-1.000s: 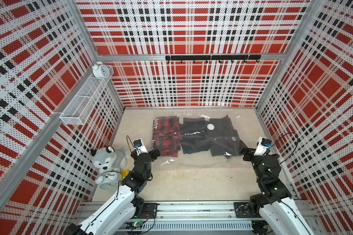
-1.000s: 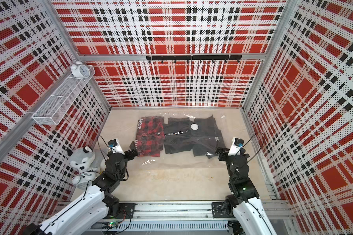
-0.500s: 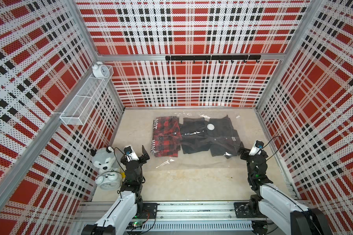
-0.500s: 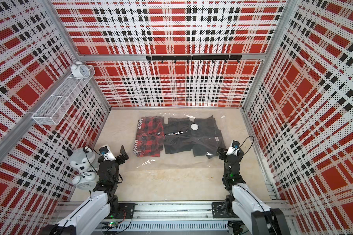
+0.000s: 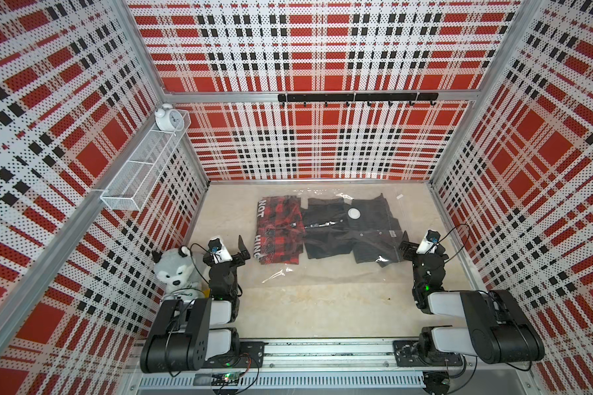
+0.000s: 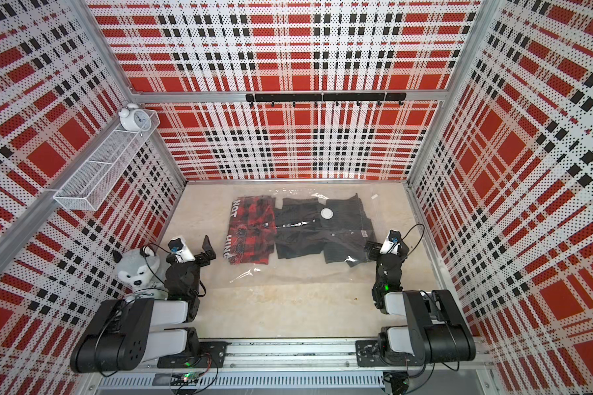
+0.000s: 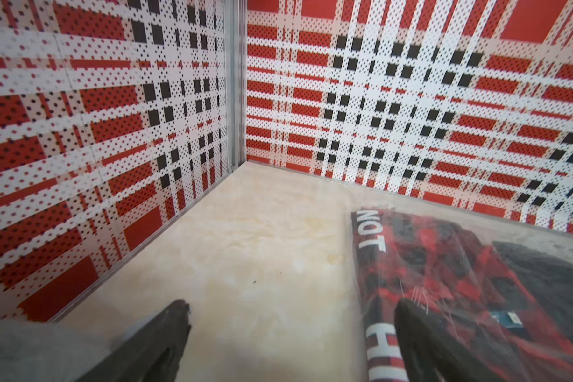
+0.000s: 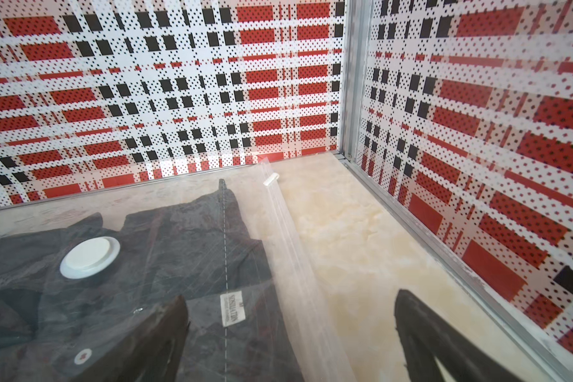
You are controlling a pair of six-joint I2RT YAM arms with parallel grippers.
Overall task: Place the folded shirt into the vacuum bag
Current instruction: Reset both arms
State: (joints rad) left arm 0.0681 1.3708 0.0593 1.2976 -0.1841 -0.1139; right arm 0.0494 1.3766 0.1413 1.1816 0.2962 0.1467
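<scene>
The clear vacuum bag lies flat at the back middle of the table in both top views. Its round white valve and white slider clip show. A red-and-black plaid folded shirt lies under the plastic at the bag's left end. A dark shirt lies beside it under the valve. My left gripper hangs open just left of the plaid shirt, holding nothing. At the bag's right edge, my right gripper stands open over the zip strip, also holding nothing.
A grey plush husky sits against the left wall beside my left arm. On the left wall hangs a white wire shelf carrying an alarm clock. A black hook rail runs along the back wall. Plaid walls enclose the table on three sides.
Both arms have folded back toward the front rail. The left gripper has drawn slightly away from the bag, and both grippers stay open. Bag and shirts have not moved.
</scene>
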